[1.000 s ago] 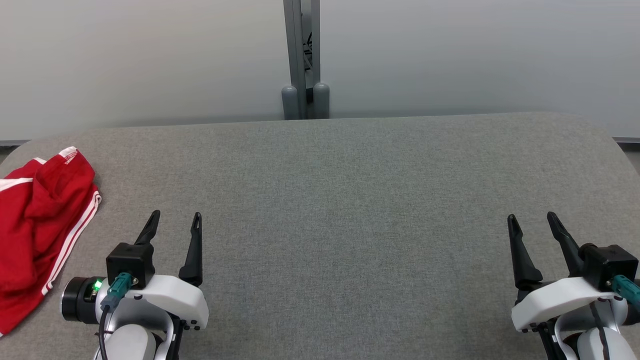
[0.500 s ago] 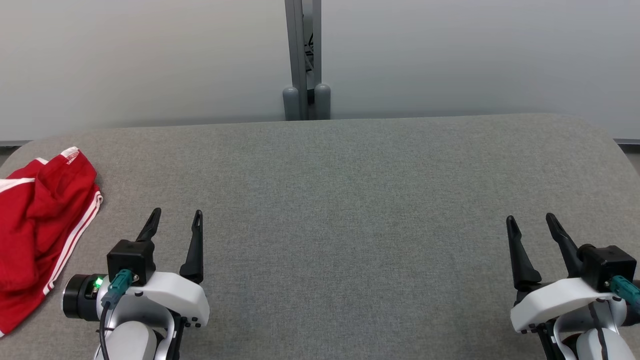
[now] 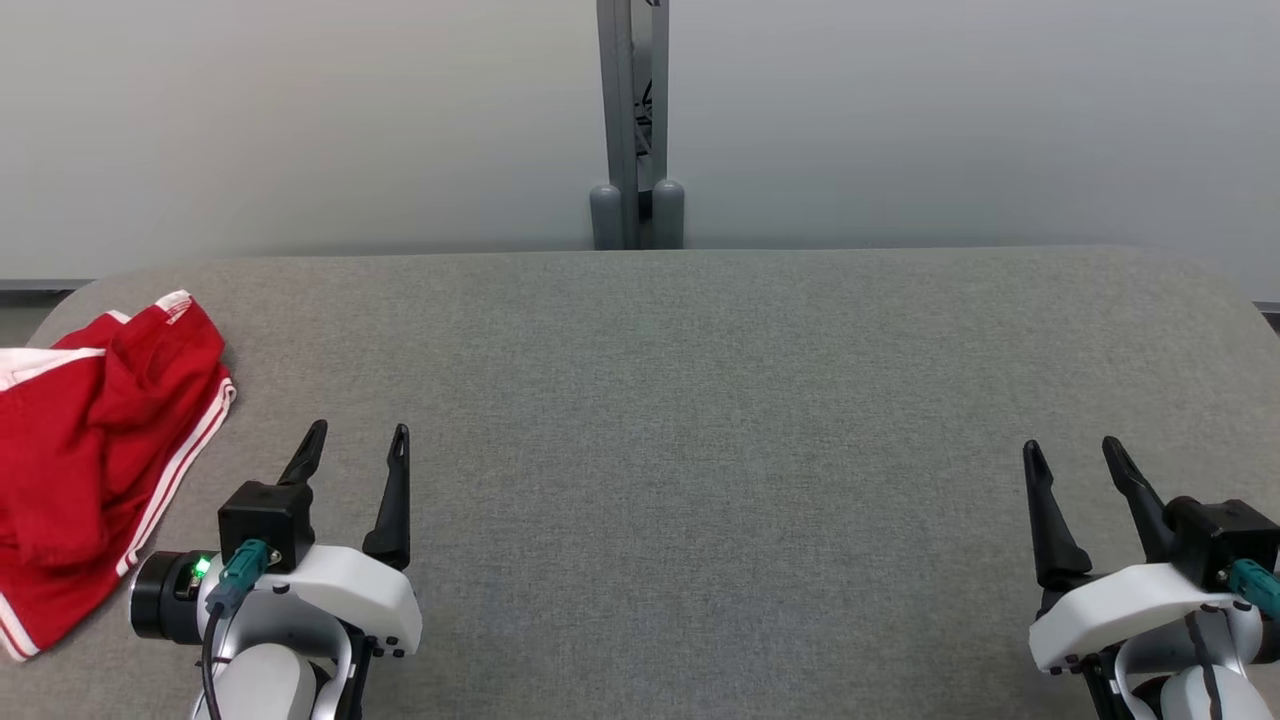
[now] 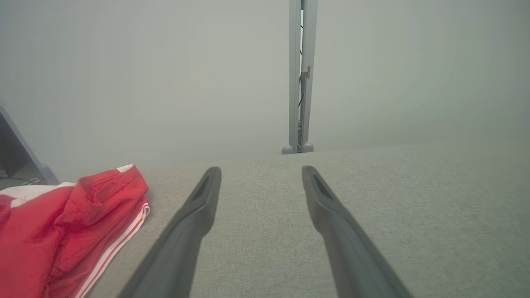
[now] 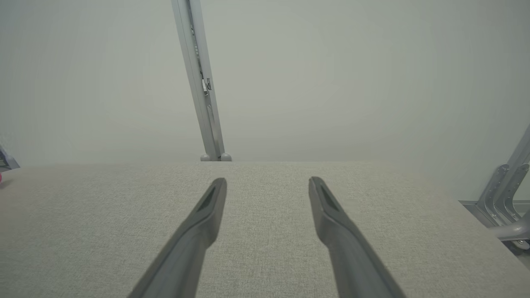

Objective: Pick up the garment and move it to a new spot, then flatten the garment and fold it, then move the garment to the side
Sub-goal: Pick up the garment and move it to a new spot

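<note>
A crumpled red garment [image 3: 90, 450] with white side stripes lies at the far left of the grey fabric table [image 3: 700, 420], partly cut off by the view's edge. In the left wrist view the garment [image 4: 62, 231] sits to the left of the fingers. My left gripper [image 3: 356, 446] hovers open just right of the garment, nothing between its fingers, and shows the same open jaws in its own wrist view [image 4: 261, 174]. My right gripper [image 3: 1075, 458] stands open at the lower right, far from the garment, and its own view of itself [image 5: 268, 184] holds nothing but bare table.
A grey metal post [image 3: 635, 130] rises behind the table's far edge against a pale wall. A metal bracket [image 5: 505, 194] stands past the table's right edge. The rounded table corners fall away at the far left and right.
The head camera has shifted, so the whole picture slid right and slightly down. The garment now lies a little nearer the left gripper, while both grippers keep their places relative to each other.
</note>
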Available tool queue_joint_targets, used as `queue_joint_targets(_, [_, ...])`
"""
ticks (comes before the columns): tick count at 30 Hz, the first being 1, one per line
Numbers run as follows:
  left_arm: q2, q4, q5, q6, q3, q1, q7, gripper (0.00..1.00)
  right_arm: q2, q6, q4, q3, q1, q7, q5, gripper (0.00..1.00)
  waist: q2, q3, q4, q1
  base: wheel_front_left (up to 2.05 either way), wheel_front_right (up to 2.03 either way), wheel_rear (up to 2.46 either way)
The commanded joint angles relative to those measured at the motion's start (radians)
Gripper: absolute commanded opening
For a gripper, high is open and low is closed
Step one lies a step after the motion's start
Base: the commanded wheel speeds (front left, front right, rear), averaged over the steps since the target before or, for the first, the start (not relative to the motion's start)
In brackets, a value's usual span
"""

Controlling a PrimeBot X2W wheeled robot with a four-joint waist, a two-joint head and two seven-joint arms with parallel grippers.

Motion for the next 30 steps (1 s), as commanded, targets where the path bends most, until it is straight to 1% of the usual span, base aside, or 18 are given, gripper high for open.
queue_joint_targets(1, [0.007, 0.002, -0.005, 0.007, 0.003, -0.017, 0.001, 1.0, -0.002, 0.002, 0.0, 0.001, 0.007, 0.001, -0.003, 1.0, 0.0, -0.002, 0.013, -0.0001, 0.0, 0.0, 0.0])
queue_joint_targets(8, [0.004, 0.005, -0.01, 0.014, 0.003, -0.023, -0.002, 1.0, -0.002, 0.002, -0.011, 0.012, 0.008, 0.002, 0.001, 1.0, 0.0, -0.003, 0.096, -0.0001, 0.0, 0.0, 0.0])
queue_joint_targets(11, [0.006, 0.007, -0.014, 0.015, 0.002, -0.021, -0.004, 1.0, -0.002, 0.002, -0.017, 0.015, 0.013, 0.003, 0.001, 1.0, 0.0, -0.005, 0.146, -0.0001, 0.0, 0.0, 0.0])
queue_joint_targets(12, [0.008, 0.011, -0.018, 0.012, 0.002, -0.02, -0.008, 1.0, -0.002, 0.002, -0.021, 0.02, 0.015, 0.003, 0.002, 1.0, 0.0, -0.006, 0.183, -0.0001, 0.0, 0.0, 0.0])
queue_joint_targets(15, [0.008, 0.015, -0.02, 0.013, -0.001, -0.02, -0.007, 1.0, -0.002, 0.002, -0.023, 0.029, 0.017, 0.002, 0.006, 1.0, 0.0, -0.008, 0.24, -0.0001, 0.0, 0.0, 0.0])
queue_joint_targets(16, [0.008, 0.015, -0.02, 0.013, -0.001, -0.02, -0.007, 1.0, -0.002, 0.002, -0.023, 0.029, 0.017, 0.002, 0.006, 1.0, 0.0, -0.008, 0.24, -0.0001, 0.0, 0.0, 0.0])
queue_joint_targets(24, [0.02, 0.017, -0.03, 0.018, 0.002, -0.006, -0.009, 1.0, -0.001, 0.002, -0.023, 0.055, 0.016, -0.007, 0.02, 1.0, 0.0, -0.013, 0.382, -0.0001, 0.0, 0.0, 0.0])
queue_joint_targets(30, [0.025, 0.012, -0.036, 0.023, 0.005, 0.001, -0.009, 1.0, -0.002, 0.002, -0.016, 0.073, 0.011, -0.013, 0.029, 1.0, 0.0, -0.012, 0.449, -0.0001, 0.0, 0.0, 0.0])
